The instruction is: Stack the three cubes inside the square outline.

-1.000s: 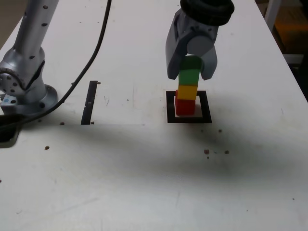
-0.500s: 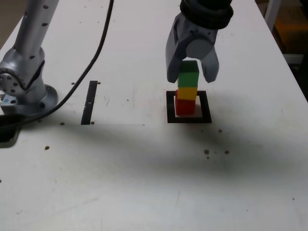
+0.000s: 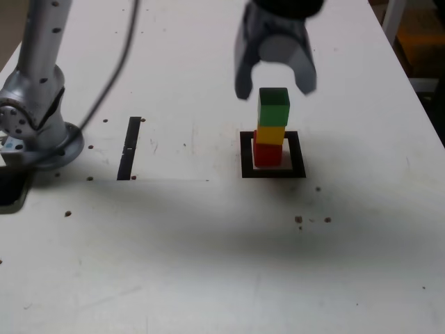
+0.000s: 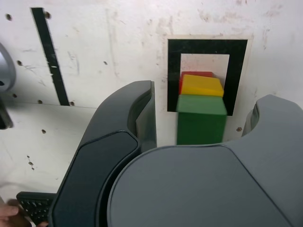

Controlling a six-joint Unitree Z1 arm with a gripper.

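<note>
On the white table [image 3: 208, 264], the largest change is in the arm: its gripper [image 3: 275, 89] has lifted clear of the stack and now hangs just above it, where a second ago its jaws were closed around the green cube [image 3: 274, 106]. The jaws have spread since then and stand apart with nothing between them; the wrist view shows the green cube free in the gap below them, touched by neither.

The square [image 3: 272, 154] has not moved, and the black strip [image 3: 129, 147] lies well apart from it on the exterior view's left.

Inside the square the three cubes stand as one upright tower: red cube [image 3: 268, 154] at the bottom, yellow cube [image 3: 270, 134] on it, green on top. The tower stayed put as the jaws let go. The green cube sits slightly skewed toward the exterior view's right, yet it rests fully on the yellow.

By this look the stacking is done; only withdrawing the arm without brushing the tower seems left.
</note>
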